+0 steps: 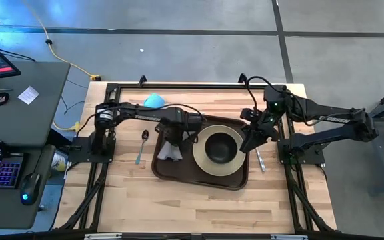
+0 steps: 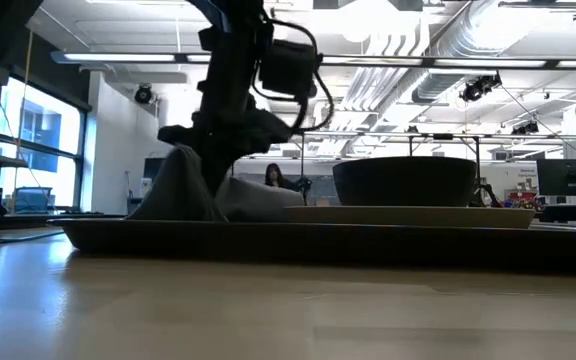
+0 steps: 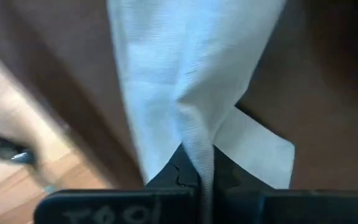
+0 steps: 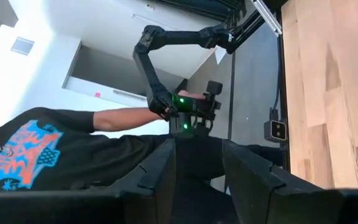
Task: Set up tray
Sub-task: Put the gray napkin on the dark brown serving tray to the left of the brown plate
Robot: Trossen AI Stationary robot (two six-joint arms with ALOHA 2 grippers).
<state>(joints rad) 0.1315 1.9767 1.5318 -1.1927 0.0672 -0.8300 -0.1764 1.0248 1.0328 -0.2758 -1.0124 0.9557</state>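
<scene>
**Napkin in the left gripper, over the tray's open left end**

A spoon (image 1: 143,146) lies on the bare table just left of the tray (image 1: 179,175), its handle running toward the table's near edge; a blue bowl (image 1: 155,101) sits beyond it, toward the far edge.

The left gripper (image 1: 173,142) is over the tray's left end, its fingers pinched together on a fold of the napkin (image 1: 170,151). The wrist view shows the cloth (image 3: 185,93) rising out of the closed fingertips, and the level view shows it draped in a peak with its lower edge on the tray floor (image 2: 183,190). So the cloth hangs directly under the tool, and the spot for it is the strip of tray floor straight below. That strip is narrow: tray rim on the left, plate (image 1: 220,149) on the right.

The tray lies with its long axis across the table, at the centre. The plate, with a dark bowl (image 1: 221,146) on it, fills its right half.

The right gripper (image 1: 251,142) is at the tray's right rim, near the plate; its fingers are apart and hold nothing. A knife (image 1: 259,159) lies on the table just right of the tray. The left arm is plainly the nearer one for the napkin.
</scene>
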